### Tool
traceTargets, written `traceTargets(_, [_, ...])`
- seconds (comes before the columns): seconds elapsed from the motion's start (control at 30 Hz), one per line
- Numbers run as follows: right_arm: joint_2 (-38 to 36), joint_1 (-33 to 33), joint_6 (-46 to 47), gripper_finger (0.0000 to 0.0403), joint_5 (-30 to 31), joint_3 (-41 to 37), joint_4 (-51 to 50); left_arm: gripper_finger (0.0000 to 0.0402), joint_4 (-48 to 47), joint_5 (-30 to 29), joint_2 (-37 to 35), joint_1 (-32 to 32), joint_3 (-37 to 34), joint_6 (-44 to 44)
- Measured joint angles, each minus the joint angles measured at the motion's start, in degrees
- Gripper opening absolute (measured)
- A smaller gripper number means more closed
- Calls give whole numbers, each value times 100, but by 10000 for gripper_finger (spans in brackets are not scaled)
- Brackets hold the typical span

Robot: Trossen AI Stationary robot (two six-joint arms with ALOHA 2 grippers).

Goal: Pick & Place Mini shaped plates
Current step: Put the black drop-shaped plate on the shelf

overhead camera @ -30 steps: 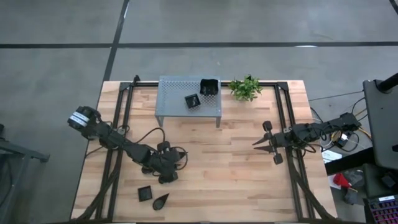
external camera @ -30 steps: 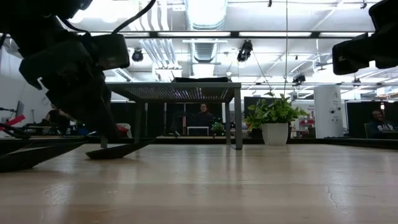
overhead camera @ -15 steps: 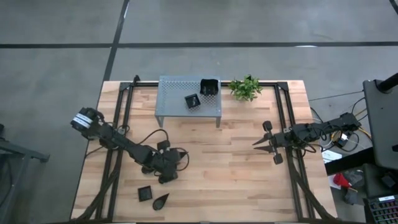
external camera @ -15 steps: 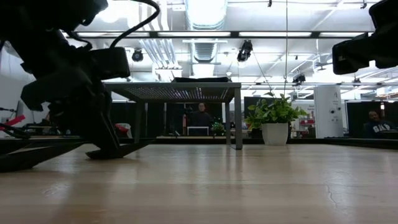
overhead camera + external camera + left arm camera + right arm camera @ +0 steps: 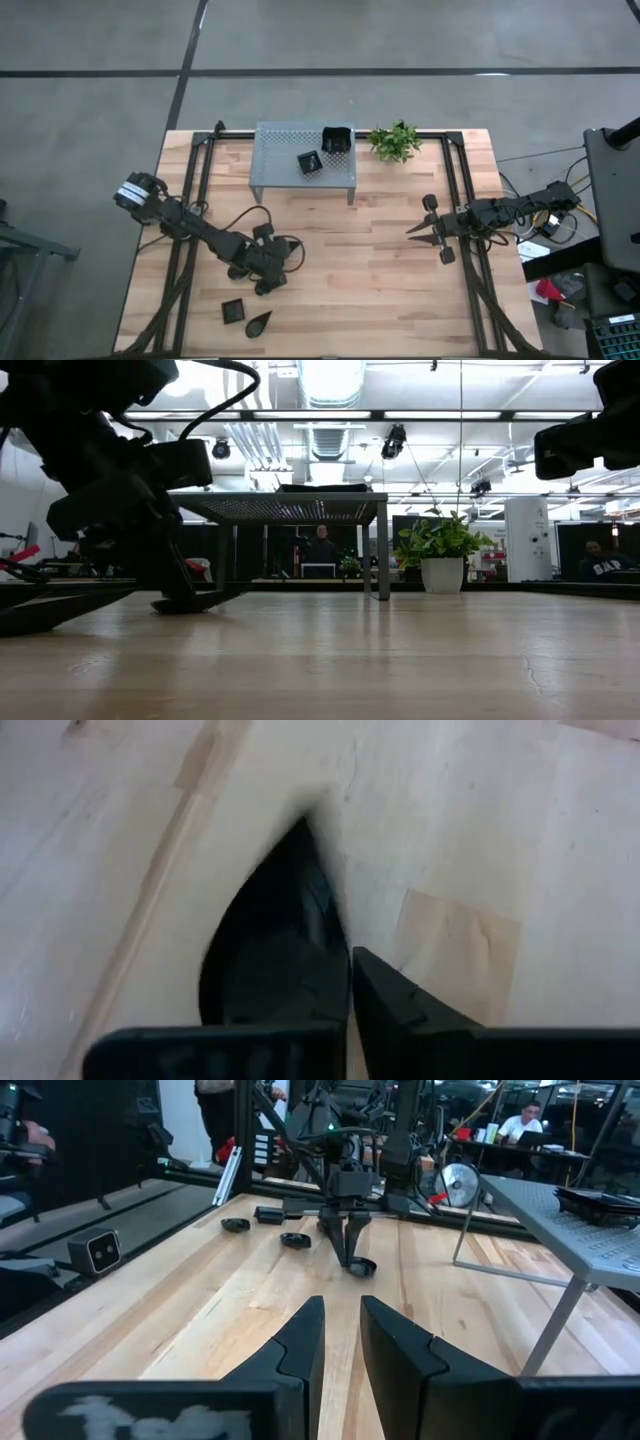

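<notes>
A black leaf-shaped mini plate lies on the wooden table, its pointed tip away from my left gripper. That gripper is shut on the plate's rim near the table's near left. The low view shows the same plate flat on the wood under the gripper. My right gripper hovers at the table's right side, pointing level, slightly open and with nothing in it. A small square plate and another leaf plate rest on the table near the front edge. My left gripper pinches the leaf plate's side rim near its broad end. One finger is over the dish's hollow and the other is outside, over the wood. The fingers slant down from the table's far left. The plate rests on the table.
A grey perforated shelf stands at the table's far middle with a small square plate and a larger one on it. A green plant stands right of it. Bare wood lies between the arms.
My left gripper has sunk a little and tipped, coming down onto the leaf plate. The plate has stayed where it lay on the table.
</notes>
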Motion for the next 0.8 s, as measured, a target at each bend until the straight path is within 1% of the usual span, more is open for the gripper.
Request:
traceTargets(0.03, [0, 0, 2, 63, 0, 0, 0, 7, 0, 25, 0, 0, 2, 21])
traceTargets(0.17, [0, 0, -1, 63, 0, 0, 0, 2, -56, 78, -36, 0, 67, 105])
traceTargets(0.27, [0, 0, 1, 63, 2, 0, 0, 1, -333, 86, -108, 0, 231, 198])
traceTargets(0.33, [0, 0, 0, 63, 2, 0, 0, 1, -756, 59, -169, 0, 417, 241])
traceTargets(0.47, [0, -2, 3, 63, 4, 0, 2, 0, -1960, -201, -326, -2, 892, 256])
traceTargets(0.63, [2, -2, 0, 63, 13, -2, -2, 0, -3406, -725, -565, 7, 1457, 274])
traceTargets(0.8, [2, -2, 4, 63, 11, -2, 0, 0, -4237, -1234, -958, 148, 1881, 510])
